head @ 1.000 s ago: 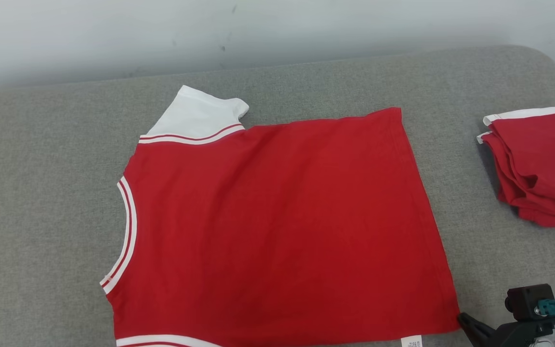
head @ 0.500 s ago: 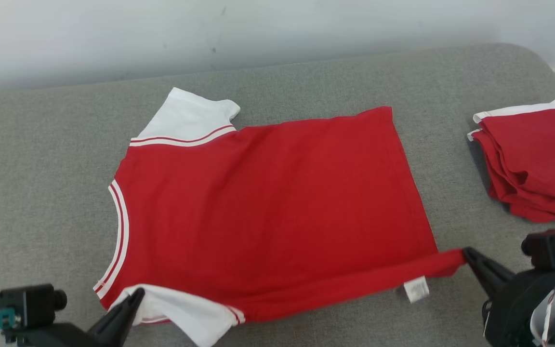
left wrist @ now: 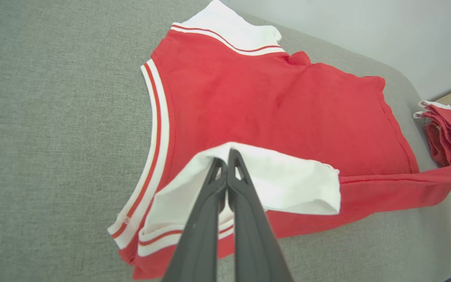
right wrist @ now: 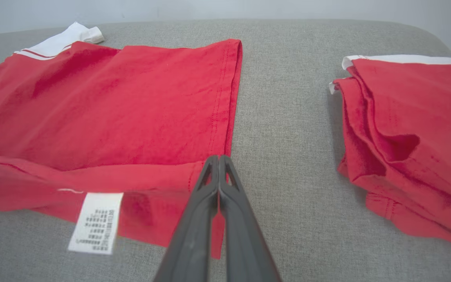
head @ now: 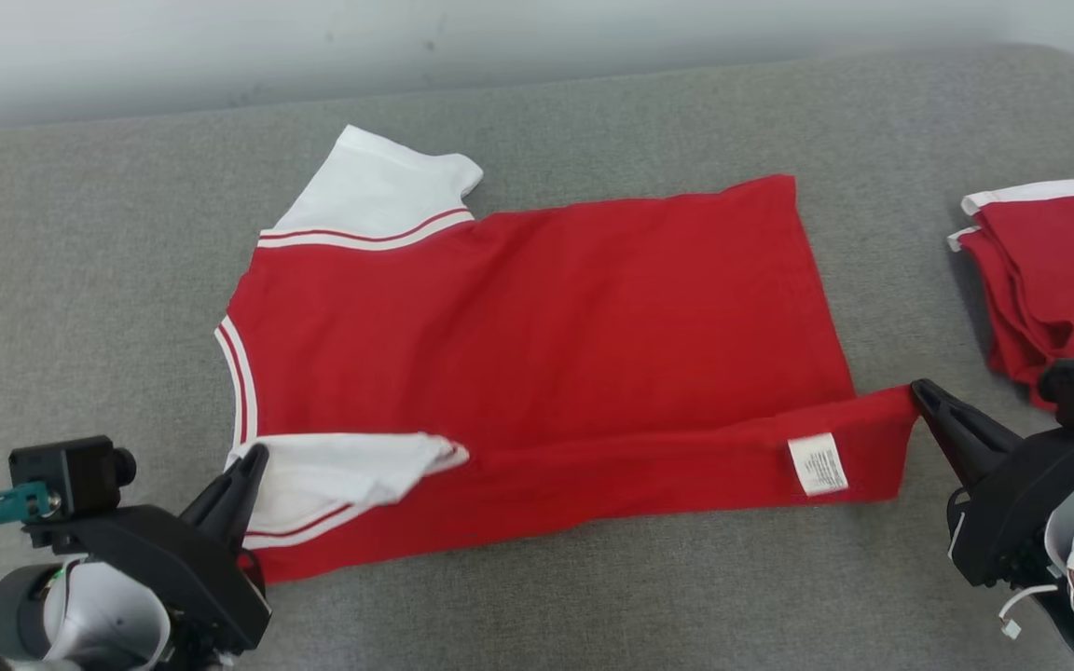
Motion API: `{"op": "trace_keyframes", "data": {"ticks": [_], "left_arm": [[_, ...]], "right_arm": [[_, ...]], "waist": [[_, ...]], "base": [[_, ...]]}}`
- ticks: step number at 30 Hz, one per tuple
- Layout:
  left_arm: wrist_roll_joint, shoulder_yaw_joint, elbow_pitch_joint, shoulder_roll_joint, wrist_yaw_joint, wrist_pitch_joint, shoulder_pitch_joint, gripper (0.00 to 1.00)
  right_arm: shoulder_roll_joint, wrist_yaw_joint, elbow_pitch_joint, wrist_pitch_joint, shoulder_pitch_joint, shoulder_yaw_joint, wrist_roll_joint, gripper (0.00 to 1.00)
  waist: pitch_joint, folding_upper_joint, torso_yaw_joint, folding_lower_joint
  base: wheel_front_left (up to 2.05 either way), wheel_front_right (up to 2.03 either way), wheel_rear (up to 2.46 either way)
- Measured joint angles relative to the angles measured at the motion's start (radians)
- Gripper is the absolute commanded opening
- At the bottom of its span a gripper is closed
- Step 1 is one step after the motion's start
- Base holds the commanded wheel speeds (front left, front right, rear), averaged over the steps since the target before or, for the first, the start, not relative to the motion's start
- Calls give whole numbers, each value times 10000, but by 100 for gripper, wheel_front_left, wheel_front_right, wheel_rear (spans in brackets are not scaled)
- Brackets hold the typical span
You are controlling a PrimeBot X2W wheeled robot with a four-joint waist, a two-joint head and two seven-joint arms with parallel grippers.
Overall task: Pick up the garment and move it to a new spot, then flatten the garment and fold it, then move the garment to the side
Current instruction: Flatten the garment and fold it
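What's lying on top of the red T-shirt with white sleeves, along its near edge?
Its own near side, folded over: a white sleeve and a red strip showing a white care label. The layer beneath is hidden.

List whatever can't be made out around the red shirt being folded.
1. Care label, right wrist view: print too small to read.
2. Folded stack, head view: cut off by the right edge; how many pieces is unclear.
3. Garment underside: hidden against the cushion.
4. Sleeve trim, left wrist view: partly covered by left gripper fingers.

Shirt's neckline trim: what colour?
Neckline trim: white with one red stripe. Best in left wrist view.
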Motion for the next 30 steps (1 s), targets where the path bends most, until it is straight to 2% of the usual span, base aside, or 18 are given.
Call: {"op": "trace_keyframes", "data": {"ticks": [11,30], "left_arm": [[665,-107,1133,-299,102,-972,-822,0],[1260,-341,2600,-451,98,-2217,-1558,0]], "right_arm": [[161,261,807,-150,-803,284,-54,0],[566,282,2104,-715,-1683,504,-274,0]], "waist": [[353,0,231,0],[567,0,295,-1]], "base": [[0,0,0],[0,0,0]]}}
